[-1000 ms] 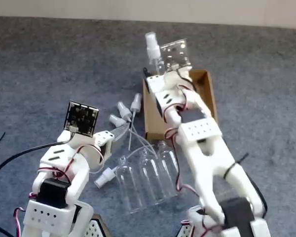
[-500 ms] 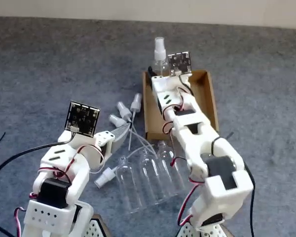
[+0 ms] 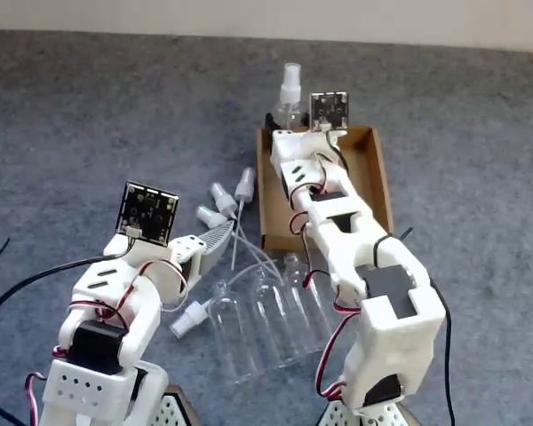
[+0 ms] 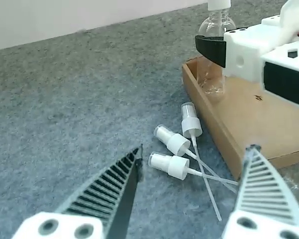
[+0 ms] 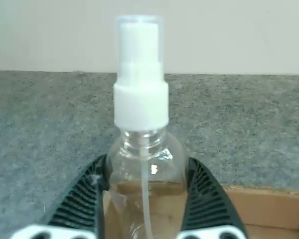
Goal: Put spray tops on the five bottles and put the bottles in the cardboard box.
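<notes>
Soft, even light falls across the grey carpet point(image 3: 89, 115) around the box point(image 3: 371, 182), bright enough to show every surface, and the shadows are pale and soft-edged. From the left wrist, the box's outer wall facing the spray tops point(image 4: 175, 149) sits in shade, and thin, faint shadows lie under those tops just beside it. The white arm point(image 4: 251, 45) above the box is the brightest thing, close to washing out. The bottle point(image 5: 142, 169) upright at the box's far end carries mild reflections on its glass. The empty bottles point(image 3: 266, 311) near the box's near end show pale streaks of glare. The wall point(image 5: 229, 35) behind the box is evenly lit.
</notes>
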Motion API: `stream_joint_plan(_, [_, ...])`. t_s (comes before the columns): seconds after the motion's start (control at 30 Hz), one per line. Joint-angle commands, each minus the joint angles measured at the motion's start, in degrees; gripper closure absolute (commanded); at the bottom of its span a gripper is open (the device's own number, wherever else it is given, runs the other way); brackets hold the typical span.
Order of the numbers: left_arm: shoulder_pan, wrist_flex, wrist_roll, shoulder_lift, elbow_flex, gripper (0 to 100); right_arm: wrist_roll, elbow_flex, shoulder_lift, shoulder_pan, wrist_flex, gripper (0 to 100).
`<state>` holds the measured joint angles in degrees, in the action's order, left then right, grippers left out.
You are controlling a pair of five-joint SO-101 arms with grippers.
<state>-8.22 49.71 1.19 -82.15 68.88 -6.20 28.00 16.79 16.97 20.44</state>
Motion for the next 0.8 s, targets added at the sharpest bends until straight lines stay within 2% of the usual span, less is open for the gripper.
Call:
stream_joint_plan(0.0, [0.5, 0.1, -0.4, -0.5, -0.2, 71, 3.5, -2.5, -0.3, -0.3, 1.0, 92.5])
stream_joint_plan(0.1, [0.5, 0.1, -0.4, -0.5, -0.2, 71, 5.4, -2.3, -0.4, 0.8, 1.0, 88.0])
stream_joint_plan(0.57, [0.7, 0.0, -0.4, -0.5, -0.2, 71, 5.4, -0.7, -0.6, 0.8, 0.7, 86.8])
stream_joint_plan(0.77, [0.7, 0.0, -0.4, -0.5, -0.2, 71, 5.4, 0.0, -0.6, 0.7, 0.6, 76.2])
